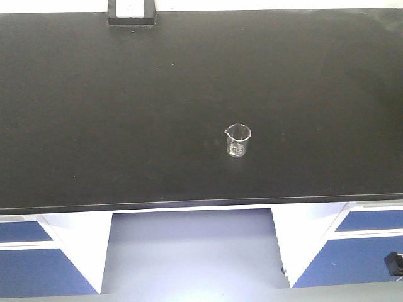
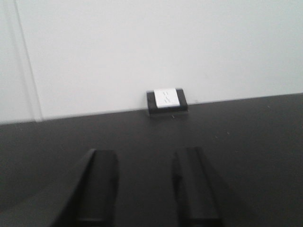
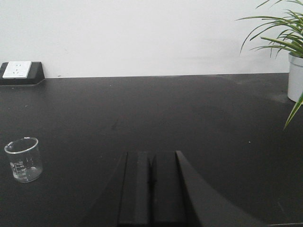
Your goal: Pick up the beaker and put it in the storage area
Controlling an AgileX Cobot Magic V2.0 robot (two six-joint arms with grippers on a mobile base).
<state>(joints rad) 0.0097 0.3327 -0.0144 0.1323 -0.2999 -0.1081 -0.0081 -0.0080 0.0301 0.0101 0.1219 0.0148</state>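
Beaker [image 1: 238, 140] upright on black tabletop [image 1: 126, 100], nearer front edge, right of centre, untouched. Black-and-white box [image 1: 131, 12] at rear edge. Left gripper [image 2: 147, 189] spread apart, empty; right gripper [image 3: 151, 187] pressed closed, empty.

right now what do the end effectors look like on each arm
Both are matte black. The left end effector has two flat, blocky rectangular fingers. The right end effector has the same slab-like black fingers, flaring out toward the camera. No cables, markings or labels show in either wrist view.
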